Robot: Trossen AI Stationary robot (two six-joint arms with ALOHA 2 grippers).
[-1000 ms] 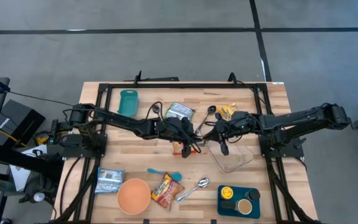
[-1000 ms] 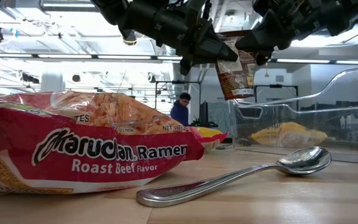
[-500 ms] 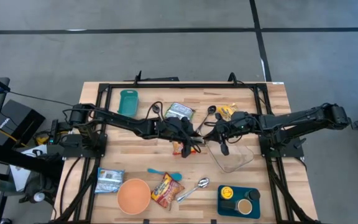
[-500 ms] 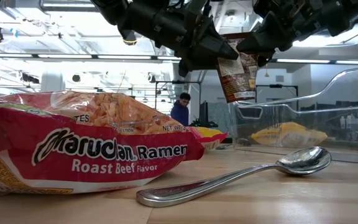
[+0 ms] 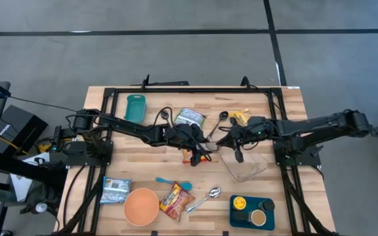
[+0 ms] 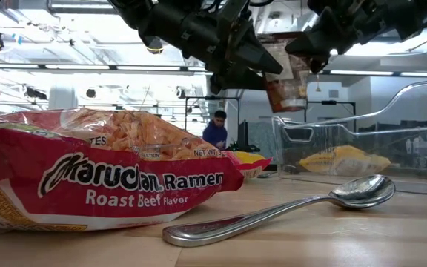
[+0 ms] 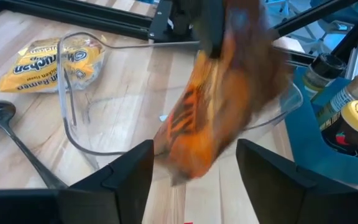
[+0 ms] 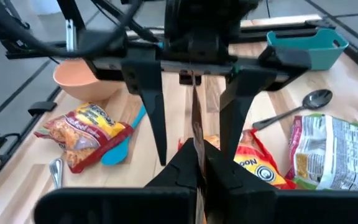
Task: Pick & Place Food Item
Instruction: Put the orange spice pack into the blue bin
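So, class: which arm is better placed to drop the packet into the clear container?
Right. The right gripper is shut on the brown packet, beside the clear container; the left gripper stands open.

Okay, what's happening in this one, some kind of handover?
It looks like one. The right gripper is shut on a brown-orange snack packet, holding it in the air above the table, next to the clear plastic container. The left gripper is open right beside the packet, its fingers apart on either side of it.
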